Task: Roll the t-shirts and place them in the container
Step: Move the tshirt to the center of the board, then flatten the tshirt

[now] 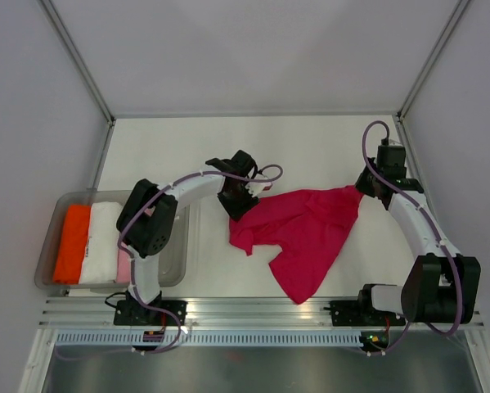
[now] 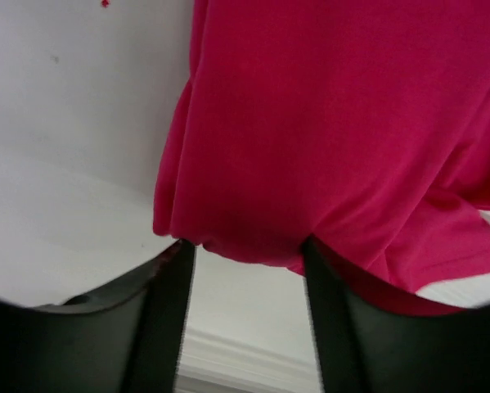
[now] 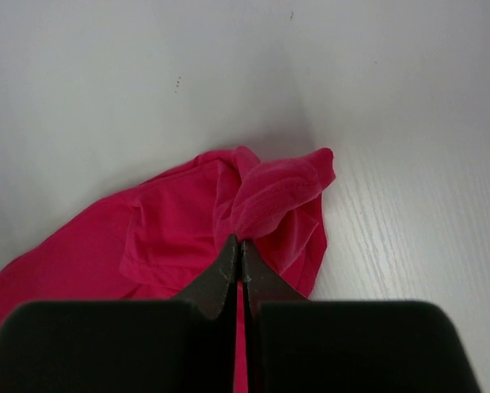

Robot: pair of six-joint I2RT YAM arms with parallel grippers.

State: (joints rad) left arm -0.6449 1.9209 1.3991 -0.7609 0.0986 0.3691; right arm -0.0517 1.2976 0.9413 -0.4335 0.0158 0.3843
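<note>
The magenta-red t-shirt [image 1: 306, 229] lies crumpled and partly spread on the white table between the arms. My right gripper [image 1: 361, 190] is shut on its right corner; in the right wrist view the closed tips [image 3: 240, 241] pinch a bunched fold of the shirt [image 3: 187, 221]. My left gripper [image 1: 245, 201] is at the shirt's upper left edge. In the left wrist view its jaws [image 2: 249, 246] stand wide apart, with the hem of the shirt [image 2: 334, 123] at the fingertips and bare table between them. Orange [image 1: 71, 244], white [image 1: 101, 241] and pale pink [image 1: 123, 268] t-shirts lie folded at the left.
A clear plastic bin [image 1: 173, 246] at the left table edge holds the folded shirts, under the left arm's elbow. Grey walls enclose the table on the back and both sides. A metal rail [image 1: 253, 309] runs along the near edge.
</note>
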